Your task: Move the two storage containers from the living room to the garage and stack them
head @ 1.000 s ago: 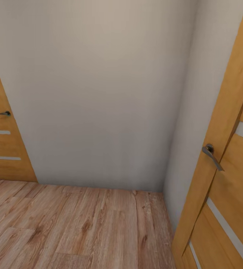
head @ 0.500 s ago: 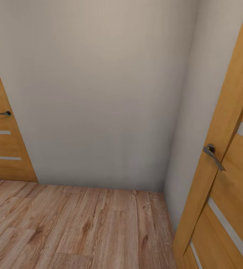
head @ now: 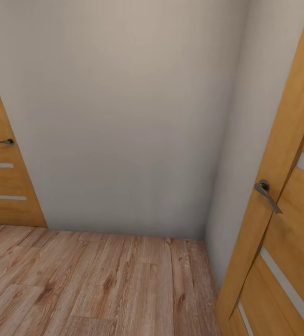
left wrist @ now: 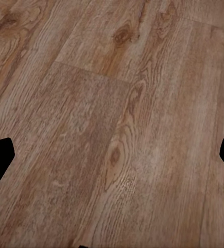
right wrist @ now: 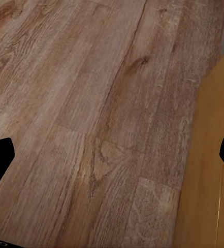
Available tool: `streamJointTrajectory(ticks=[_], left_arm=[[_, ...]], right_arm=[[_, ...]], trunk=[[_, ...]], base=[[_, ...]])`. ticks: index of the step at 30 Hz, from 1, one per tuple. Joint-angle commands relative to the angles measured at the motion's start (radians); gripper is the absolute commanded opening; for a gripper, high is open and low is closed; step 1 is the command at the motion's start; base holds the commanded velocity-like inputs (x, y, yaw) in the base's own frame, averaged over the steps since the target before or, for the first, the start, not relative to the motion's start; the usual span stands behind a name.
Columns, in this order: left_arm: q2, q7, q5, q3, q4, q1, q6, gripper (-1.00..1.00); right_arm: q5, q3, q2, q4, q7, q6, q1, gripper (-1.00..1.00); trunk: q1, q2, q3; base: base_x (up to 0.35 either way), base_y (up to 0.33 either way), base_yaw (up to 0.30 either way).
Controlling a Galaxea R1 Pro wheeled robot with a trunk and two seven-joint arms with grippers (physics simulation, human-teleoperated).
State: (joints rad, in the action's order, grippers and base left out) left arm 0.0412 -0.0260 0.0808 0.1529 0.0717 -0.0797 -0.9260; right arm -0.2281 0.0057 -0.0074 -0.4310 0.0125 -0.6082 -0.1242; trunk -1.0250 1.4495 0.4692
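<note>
The robot faced a blank wall (head: 123,116) in a corner, with a wooden door (head: 282,224) close on the right. Both pincers (left wrist: 112,155) (right wrist: 112,155) stood open and empty above the plank floor (head: 100,280). No container was visible. Turning carelessly might have scraped that door.
</note>
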Motion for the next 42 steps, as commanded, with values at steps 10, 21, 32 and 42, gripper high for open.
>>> streamJointTrajectory(ticks=[10,21,32,42], left_arm=[[0.000,0.000,0.005,-0.004,0.003,-0.002,-0.005,1.00],[0.000,-0.001,0.005,-0.003,0.003,-0.002,-0.005,1.00],[-0.001,-0.001,0.005,-0.003,0.003,-0.002,-0.005,1.00],[-0.001,-0.001,0.005,-0.003,0.003,-0.002,-0.005,1.00]], right_arm=[[0.000,0.000,0.000,-0.002,0.001,-0.001,-0.001,1.00],[0.000,0.000,0.000,-0.002,0.001,-0.001,-0.001,1.00],[0.000,0.000,0.000,-0.002,0.001,-0.001,0.000,1.00],[0.000,0.000,0.000,-0.002,0.001,-0.001,-0.001,1.00]], trunk=[[0.000,0.001,0.001],[0.000,0.001,0.001],[0.000,0.001,0.001],[0.000,0.001,0.001]], base=[[0.177,0.000,0.000],[0.256,0.000,0.000],[0.257,0.000,0.000],[0.257,0.000,0.000]])
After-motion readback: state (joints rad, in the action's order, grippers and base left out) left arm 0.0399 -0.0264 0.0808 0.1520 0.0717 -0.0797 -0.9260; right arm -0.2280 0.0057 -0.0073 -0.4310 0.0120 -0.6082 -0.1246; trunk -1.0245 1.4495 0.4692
